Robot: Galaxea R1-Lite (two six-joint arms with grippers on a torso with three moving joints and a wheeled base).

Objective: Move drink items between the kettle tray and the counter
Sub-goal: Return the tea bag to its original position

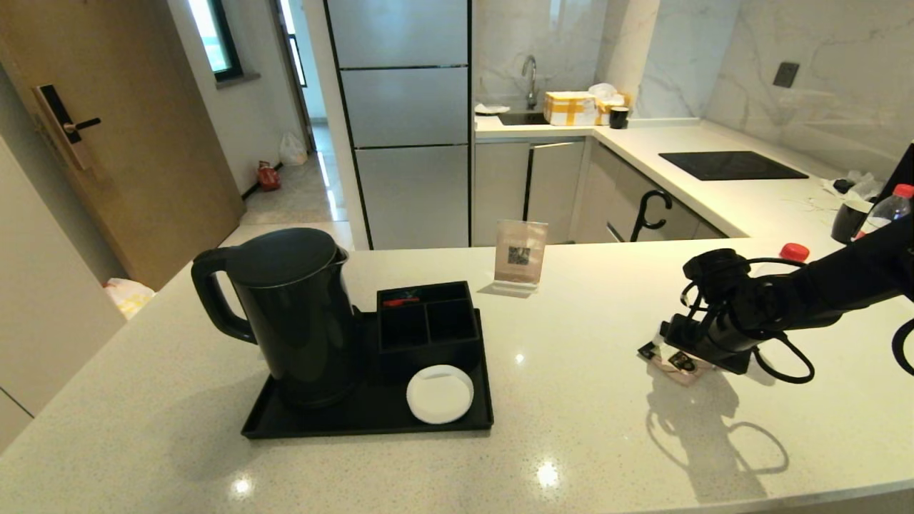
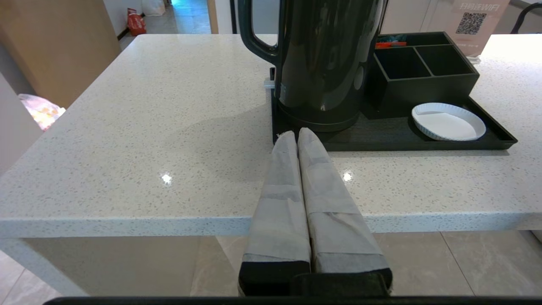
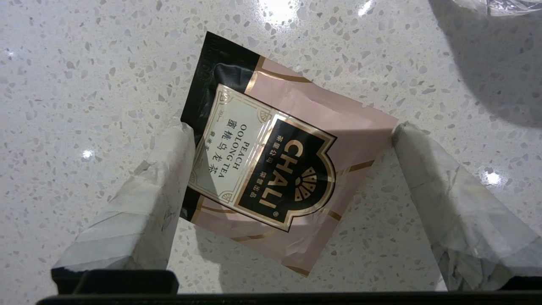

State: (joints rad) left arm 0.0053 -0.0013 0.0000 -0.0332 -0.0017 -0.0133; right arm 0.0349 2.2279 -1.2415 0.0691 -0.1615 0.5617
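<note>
The peach oolong tea sachet is lying flat on the counter, well out toward its right-hand end and far from the kettle tray. In the right wrist view its long axis is running skewed to the line between the two fingers, so one corner is sitting against the left finger and another is just touching the right fingertip.

The right hand is hovering low over the sachet with its fingers spread wide, straddling it and gripping nothing yet. My reading is that the coming move turns on that skew: closing now would probably catch the sachet corner to corner, so the thin foil may buckle or slide.

Behind the right arm, a red cap is showing near the counter's far edge; it probably belongs to the water bottle, but the body is hidden.

The left hand is parked off the counter's near edge, fingers pressed together and empty, pointing at the black kettle on the tray's left end. The right arm is much the nearer to the sachet.
</note>
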